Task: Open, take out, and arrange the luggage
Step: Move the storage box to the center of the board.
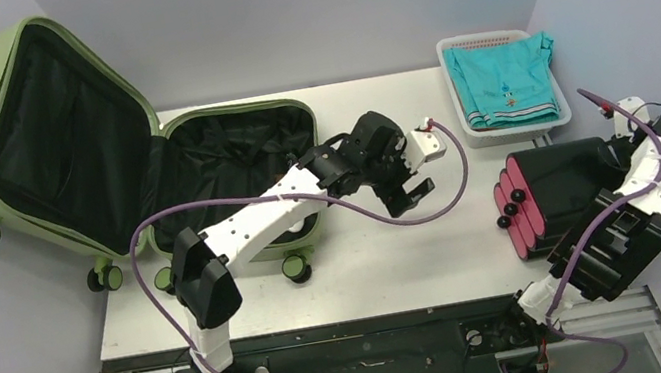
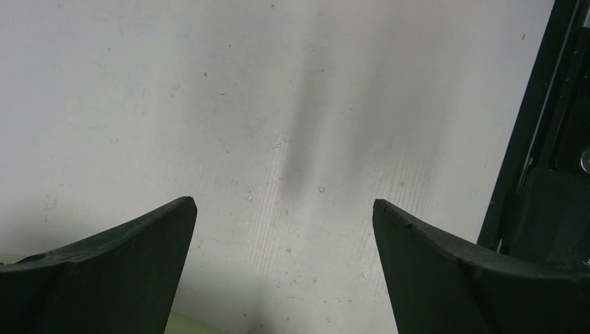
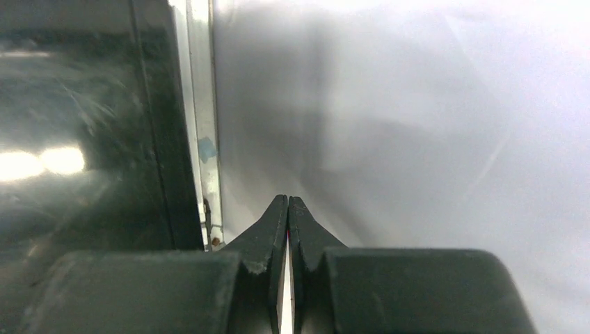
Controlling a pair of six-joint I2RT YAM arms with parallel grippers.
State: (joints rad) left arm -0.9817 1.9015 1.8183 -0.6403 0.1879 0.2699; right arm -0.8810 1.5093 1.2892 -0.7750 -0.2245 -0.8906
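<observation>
Luggage (image 1: pixel 114 157) lies open at the far left of the bench (image 1: pixel 399 256). Its lid stands up against the left wall and hangs out past the bench's left edge, and the black lining is exposed in both halves. The left claw (image 1: pixel 413 191) hangs over bare bench near the middle, just right of the luggage, fingers spread wide and holding nothing. The right claw (image 3: pixel 288 205) is pressed together and empty, low between the smaller black case (image 1: pixel 558 179) and the right wall.

The main risk is probably the lid. It seems to be held up only by the wall, so a tug on the lower shell could let it fall shut or drag the whole shell off the left edge. The left arm's purple cable (image 1: pixel 143 269) loops close to the near wheels and could catch on them. On the right there is little room, so a sideways swing could knock the black case or push it into the white basket (image 1: pixel 484 36).
</observation>
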